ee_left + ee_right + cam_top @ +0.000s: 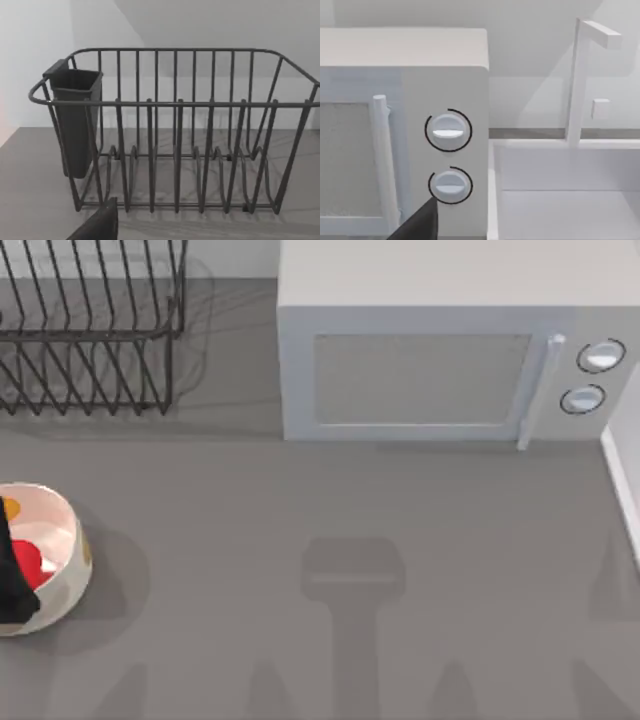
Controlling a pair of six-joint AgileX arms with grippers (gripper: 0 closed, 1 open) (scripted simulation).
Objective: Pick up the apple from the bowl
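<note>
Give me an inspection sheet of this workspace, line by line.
Surface: grey table, arm shadows on it.
Job's things: bowl at the table's left edge; apple lies inside, partly hidden behind a black part.
Clutter: black wire rack at back left with a dark cup hung on its wall; white microwave, door shut, two dials.
End effectors: a black part over the bowl, likely the left one, state unclear; right one, a dark fingertip facing the microwave's dials.
Cables: nothing seen.
Surroundings: white sink with faucet beside the microwave; pale wall.
</note>
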